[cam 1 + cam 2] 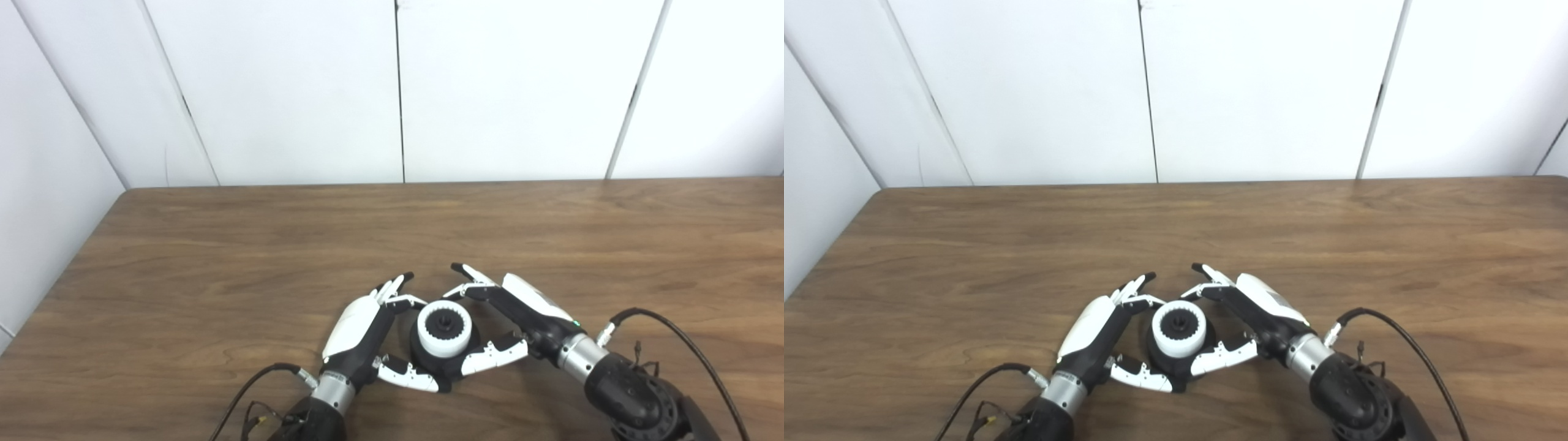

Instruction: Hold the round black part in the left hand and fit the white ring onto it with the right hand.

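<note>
The round black part (442, 364) rests on the table (245, 257) near its front edge, between both hands. The white ring (444, 329) sits on top of it, its toothed black centre visible. The left hand (361, 334) and right hand (520, 312) cup the assembly, fingers spread around it; actual contact cannot be confirmed.

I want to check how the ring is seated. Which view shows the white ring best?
Either eye view: the white ring looks the same size in both, its toothed bore visible, atop the round black part. The right eye view shows it equally unobstructed.
</note>
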Available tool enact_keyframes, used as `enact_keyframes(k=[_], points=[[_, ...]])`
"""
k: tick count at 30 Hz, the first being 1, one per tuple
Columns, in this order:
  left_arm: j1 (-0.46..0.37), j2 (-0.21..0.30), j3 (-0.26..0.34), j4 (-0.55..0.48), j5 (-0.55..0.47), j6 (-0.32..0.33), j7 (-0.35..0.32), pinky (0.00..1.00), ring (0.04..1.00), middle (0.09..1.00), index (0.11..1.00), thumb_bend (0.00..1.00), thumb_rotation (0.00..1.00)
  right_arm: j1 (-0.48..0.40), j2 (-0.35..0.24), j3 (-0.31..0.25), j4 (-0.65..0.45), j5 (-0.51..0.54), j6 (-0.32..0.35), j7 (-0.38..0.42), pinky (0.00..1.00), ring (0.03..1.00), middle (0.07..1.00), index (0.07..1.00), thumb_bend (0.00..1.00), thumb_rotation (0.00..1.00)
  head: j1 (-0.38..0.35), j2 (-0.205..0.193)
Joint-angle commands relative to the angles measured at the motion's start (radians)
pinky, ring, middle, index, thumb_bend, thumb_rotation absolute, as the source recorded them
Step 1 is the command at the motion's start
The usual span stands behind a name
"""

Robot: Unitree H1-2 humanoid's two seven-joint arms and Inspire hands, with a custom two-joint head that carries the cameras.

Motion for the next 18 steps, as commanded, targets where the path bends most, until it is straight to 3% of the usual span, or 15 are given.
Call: enact_keyframes(k=[1,18], points=[[-0.006,0.0,-0.008,-0.014,0.01,-0.013,0.0,1.0,1.0,1.0,0.605,0.95,0.24,-0.025,-0.018,0.003,-0.004,-0.004,0.017,0.024,0.94,1.0,1.0,1.0,1.0,0.5,-0.001,-0.002],[-0.003,0.003,-0.007,-0.029,-0.004,-0.001,-0.012,1.0,1.0,1.0,0.606,0.95,0.23,-0.011,-0.036,-0.029,0.006,0.045,0.008,0.016,0.9,1.0,1.0,1.0,1.0,0.48,-0.004,0.005]])
